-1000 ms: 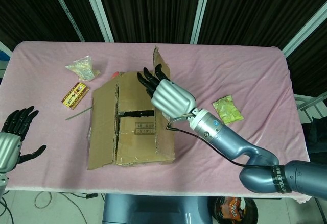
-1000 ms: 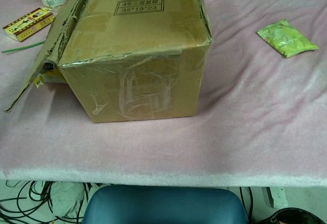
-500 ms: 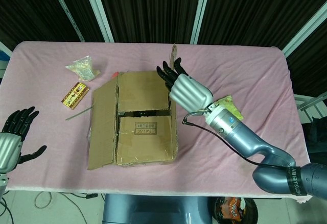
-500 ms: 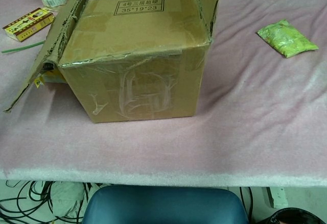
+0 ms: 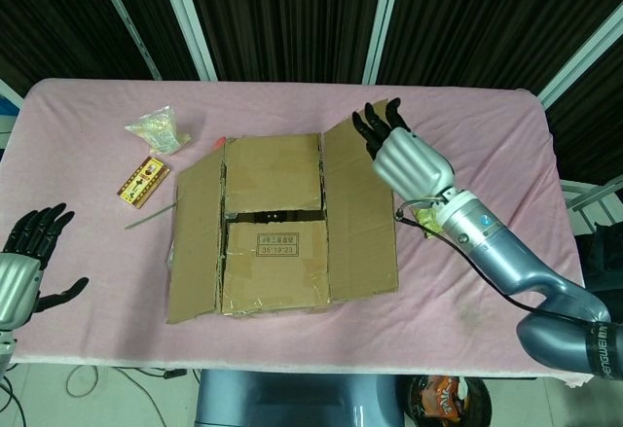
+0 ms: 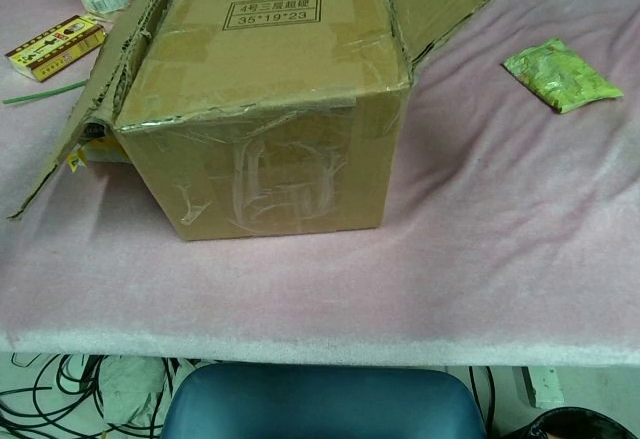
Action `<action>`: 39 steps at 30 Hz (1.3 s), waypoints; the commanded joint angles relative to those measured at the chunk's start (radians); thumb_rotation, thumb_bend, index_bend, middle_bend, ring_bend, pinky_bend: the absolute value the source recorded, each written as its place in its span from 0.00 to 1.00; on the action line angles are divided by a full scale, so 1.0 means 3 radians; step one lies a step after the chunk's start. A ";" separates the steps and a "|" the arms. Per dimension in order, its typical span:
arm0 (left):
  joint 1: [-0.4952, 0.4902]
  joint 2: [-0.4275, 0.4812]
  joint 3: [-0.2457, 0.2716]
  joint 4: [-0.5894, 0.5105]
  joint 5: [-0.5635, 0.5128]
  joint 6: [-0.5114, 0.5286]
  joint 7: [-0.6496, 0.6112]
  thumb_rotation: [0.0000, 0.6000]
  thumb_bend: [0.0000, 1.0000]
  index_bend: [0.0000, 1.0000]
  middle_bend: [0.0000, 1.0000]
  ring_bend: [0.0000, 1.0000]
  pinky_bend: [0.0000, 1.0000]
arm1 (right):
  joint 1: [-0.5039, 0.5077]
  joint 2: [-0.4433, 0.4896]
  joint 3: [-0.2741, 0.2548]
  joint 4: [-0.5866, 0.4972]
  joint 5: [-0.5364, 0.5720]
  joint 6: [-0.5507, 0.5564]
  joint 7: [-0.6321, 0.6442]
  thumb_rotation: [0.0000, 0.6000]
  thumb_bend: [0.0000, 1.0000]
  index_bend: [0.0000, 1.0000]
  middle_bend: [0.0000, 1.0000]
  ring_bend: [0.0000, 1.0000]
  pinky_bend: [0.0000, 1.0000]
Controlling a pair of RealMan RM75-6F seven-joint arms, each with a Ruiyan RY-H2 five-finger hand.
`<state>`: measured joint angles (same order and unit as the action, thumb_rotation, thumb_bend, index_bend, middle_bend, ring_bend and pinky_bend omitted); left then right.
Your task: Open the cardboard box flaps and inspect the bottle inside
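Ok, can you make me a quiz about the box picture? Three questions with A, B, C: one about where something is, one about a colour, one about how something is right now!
1. Where is the green packet?
A. inside the box
B. on the cloth to the right of the box
C. in the left hand

2. What colour is the tablecloth?
A. pink
B. blue
C. white

3. How are the two small inner flaps of the cardboard box?
A. torn off
B. standing straight up
C. folded down over the top

Answers:
1 B, it lies on the cloth right of the box in the chest view.
2 A, the cloth is pink everywhere.
3 C, both lie flat with only a dark slit between them.
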<state>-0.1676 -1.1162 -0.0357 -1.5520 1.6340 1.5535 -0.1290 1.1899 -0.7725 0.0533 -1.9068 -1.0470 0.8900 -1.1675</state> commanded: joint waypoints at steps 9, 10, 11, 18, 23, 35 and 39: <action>-0.0002 -0.0007 0.0005 0.0002 -0.0032 -0.0044 0.0046 1.00 0.16 0.00 0.03 0.01 0.05 | -0.0840 -0.0139 -0.0068 -0.0205 -0.0102 0.0955 0.0673 1.00 0.31 0.06 0.01 0.07 0.23; -0.0003 -0.0009 0.0005 0.0001 -0.0031 -0.0047 0.0053 1.00 0.16 0.00 0.03 0.01 0.05 | -0.0933 -0.0177 -0.0068 -0.0223 -0.0127 0.1080 0.0759 1.00 0.31 0.05 0.01 0.07 0.23; -0.0003 -0.0010 0.0006 0.0001 -0.0031 -0.0049 0.0063 1.00 0.16 0.00 0.03 0.01 0.05 | -0.1030 -0.0216 -0.0070 -0.0237 -0.0161 0.1207 0.0850 1.00 0.31 0.05 0.01 0.07 0.23; -0.0010 -0.0019 0.0011 -0.0015 -0.0057 -0.0098 0.0159 1.00 0.16 0.00 0.03 0.01 0.05 | -0.1773 -0.0483 -0.0176 -0.0295 -0.0517 0.2046 0.1534 1.00 0.31 0.01 0.01 0.07 0.23; -0.0015 -0.0026 0.0009 -0.0030 -0.0078 -0.0124 0.0219 1.00 0.15 0.00 0.03 0.01 0.05 | -0.2198 -0.0611 -0.0295 -0.0318 -0.0622 0.2351 0.1956 1.00 0.31 0.00 0.00 0.06 0.23; -0.0013 -0.0058 0.0003 -0.0018 -0.0128 -0.0159 0.0295 1.00 0.15 0.00 0.03 0.01 0.05 | -0.3040 -0.1009 -0.0545 0.0266 -0.1285 0.3026 0.2945 1.00 0.31 0.00 0.00 0.06 0.23; -0.0019 -0.0071 0.0001 -0.0025 -0.0146 -0.0183 0.0327 1.00 0.16 0.00 0.03 0.01 0.05 | -0.3189 -0.1197 -0.0518 0.0672 -0.1418 0.3124 0.3194 1.00 0.32 0.00 0.00 0.06 0.23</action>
<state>-0.1726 -1.1367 -0.0351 -1.5590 1.5907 1.4995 -0.0328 0.2711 -1.0884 -0.1004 -1.7809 -1.4366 1.7983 -0.2502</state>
